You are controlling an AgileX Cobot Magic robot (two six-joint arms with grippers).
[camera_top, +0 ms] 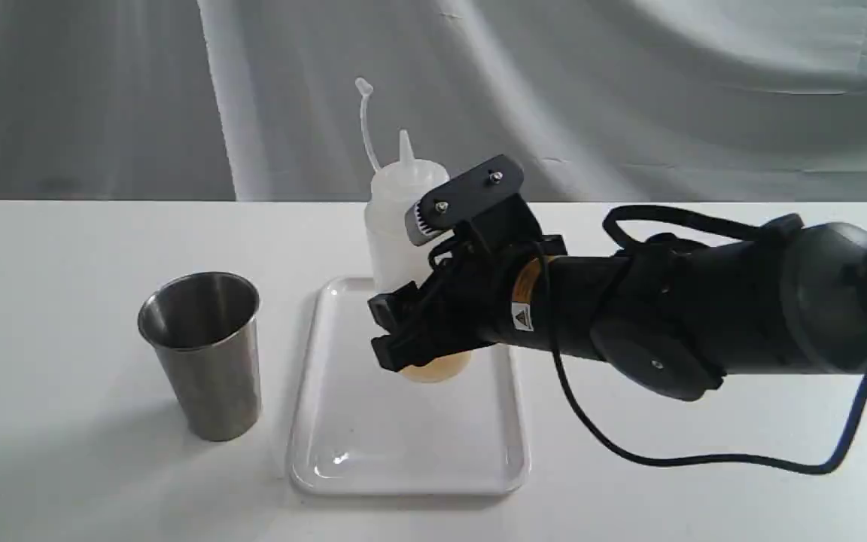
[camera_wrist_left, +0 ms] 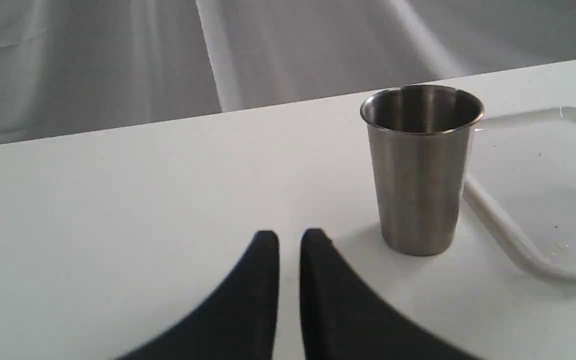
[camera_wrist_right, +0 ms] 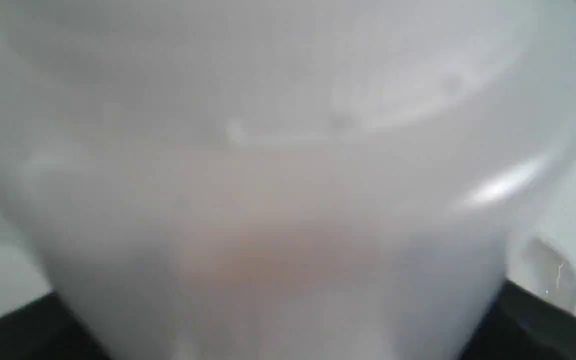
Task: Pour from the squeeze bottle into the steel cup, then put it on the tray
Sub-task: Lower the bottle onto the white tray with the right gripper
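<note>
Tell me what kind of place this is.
Most likely a robot test bench rather than a real kitchen: a plain white table, a draped grey cloth backdrop, and only three props, a steel cup, tray and squeeze bottle, with a black robot arm reaching in.

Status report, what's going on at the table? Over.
Left gripper shut, empty, near steel cup. Right gripper around squeeze bottle, upright over tray; grip unclear. Nothing between bottle and cup.

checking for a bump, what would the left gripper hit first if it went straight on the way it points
Probably nothing: the left gripper points over bare table; the steel cup stands off to one side, though depth is unclear.
</note>
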